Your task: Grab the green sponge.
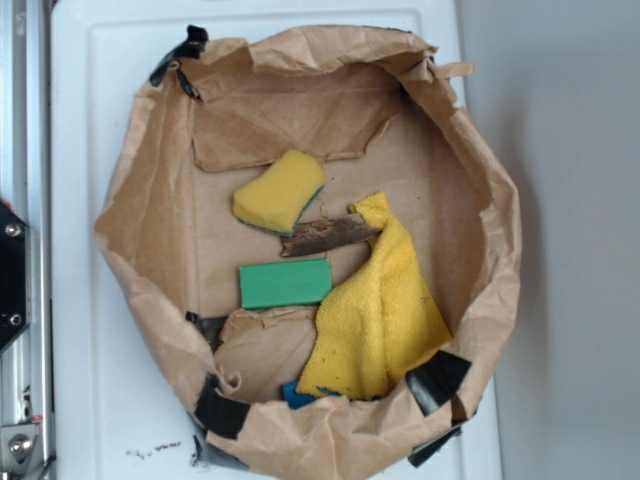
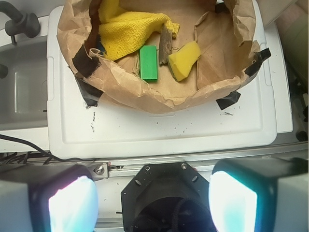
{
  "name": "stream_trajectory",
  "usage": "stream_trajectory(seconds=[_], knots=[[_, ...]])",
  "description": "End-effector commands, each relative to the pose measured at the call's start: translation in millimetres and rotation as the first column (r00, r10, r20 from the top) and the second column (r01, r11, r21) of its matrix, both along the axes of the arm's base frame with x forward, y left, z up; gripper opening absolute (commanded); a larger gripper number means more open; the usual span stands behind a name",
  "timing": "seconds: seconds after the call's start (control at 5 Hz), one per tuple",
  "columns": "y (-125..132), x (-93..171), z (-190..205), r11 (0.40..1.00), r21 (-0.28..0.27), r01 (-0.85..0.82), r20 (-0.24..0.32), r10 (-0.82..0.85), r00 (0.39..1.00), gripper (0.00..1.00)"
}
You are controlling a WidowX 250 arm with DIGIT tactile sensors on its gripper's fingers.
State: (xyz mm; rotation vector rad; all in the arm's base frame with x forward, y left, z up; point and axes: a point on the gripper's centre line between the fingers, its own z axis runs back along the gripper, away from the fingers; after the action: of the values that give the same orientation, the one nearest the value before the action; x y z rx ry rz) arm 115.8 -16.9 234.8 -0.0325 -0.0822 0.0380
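The green sponge lies flat on the floor of a crumpled brown paper bag rolled down into a bowl shape, left of centre in the exterior view. Its left and top edges have bare paper next to them, so there's room there, but its right end sits just beside the yellow cloth, which is bunched up over the lower right of the bag. Above it, apart from it, is a yellow sponge with a thin green edge, and a dark brown scrap lies between that one and the cloth. A bit of something blue pokes out under the cloth at the bottom. Count: one green sponge, one yellow sponge, one cloth, one scrap. Black tape patches the bag rim in several spots. The bag sits on a white worktop. In the wrist view the pincer is spread wide, fingers at the bottom corners of the frame, well short of the bag and holding nothing.
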Motion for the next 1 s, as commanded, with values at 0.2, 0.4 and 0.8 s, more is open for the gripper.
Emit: stream_trajectory(seconds=[0.2, 0.4, 0.8], knots=[[-5.0, 39.5, -6.2, 0.997, -0.058, -0.045, 0.020, 0.047, 0.999, 1.00], [-5.0, 39.5, -6.2, 0.997, -0.058, -0.045, 0.020, 0.047, 0.999, 1.00], [-5.0, 39.5, -6.2, 0.997, -0.058, -0.045, 0.020, 0.047, 0.999, 1.00]])
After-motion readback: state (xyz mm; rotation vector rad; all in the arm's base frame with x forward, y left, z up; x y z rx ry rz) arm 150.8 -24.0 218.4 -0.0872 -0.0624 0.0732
